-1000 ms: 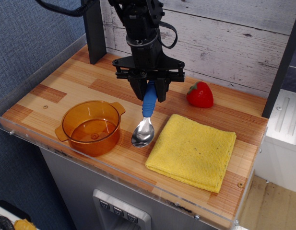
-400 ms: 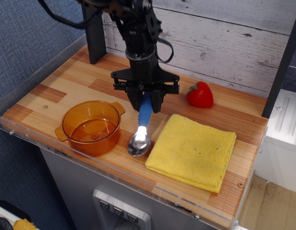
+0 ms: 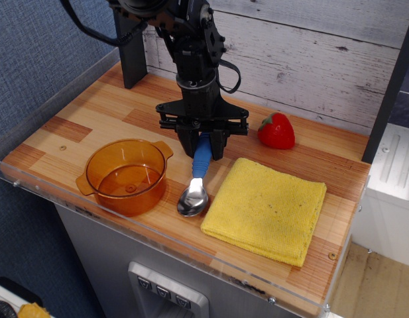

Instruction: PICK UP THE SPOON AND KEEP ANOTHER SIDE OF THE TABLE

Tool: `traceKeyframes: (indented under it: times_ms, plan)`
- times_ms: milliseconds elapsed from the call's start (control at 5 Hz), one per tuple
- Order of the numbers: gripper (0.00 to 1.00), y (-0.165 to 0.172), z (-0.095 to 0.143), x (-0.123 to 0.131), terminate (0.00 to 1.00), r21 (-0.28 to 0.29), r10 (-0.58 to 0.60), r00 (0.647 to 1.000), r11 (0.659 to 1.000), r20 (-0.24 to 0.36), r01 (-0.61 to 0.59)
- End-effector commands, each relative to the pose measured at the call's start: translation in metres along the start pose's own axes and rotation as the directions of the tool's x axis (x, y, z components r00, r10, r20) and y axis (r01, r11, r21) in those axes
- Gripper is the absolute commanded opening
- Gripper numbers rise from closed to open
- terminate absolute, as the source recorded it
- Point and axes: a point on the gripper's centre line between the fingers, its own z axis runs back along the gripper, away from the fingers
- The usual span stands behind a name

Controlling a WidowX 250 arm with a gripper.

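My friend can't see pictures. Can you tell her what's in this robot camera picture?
A black robot claw grips a spoon by its blue handle, silver end down near the wooden table. An orange bowl sits left, a yellow cloth right, a strawberry behind.

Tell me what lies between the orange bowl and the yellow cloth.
The spoon: its silver bowl rests on the table between the orange bowl and the cloth, its blue handle rising into the gripper. The only view shows this.

One camera only, high off the table's (image 3: 78, 126) front corner, looking down and across it toward the plank wall (image 3: 323, 59), fairly close.
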Motion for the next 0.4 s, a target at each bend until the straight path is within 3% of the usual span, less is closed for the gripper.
traceKeyframes:
  times_ms: [0, 200]
  plan:
    - [1.00, 0.0095, 0.0137, 0.0172, 0.00, -0.048, -0.004, 0.999, 0.999, 0.041, 0.006]
    - [1.00, 0.0115, 0.0212, 0.0199, 0.00, -0.047, -0.022, 0.999, 0.999, 0.048, 0.024]
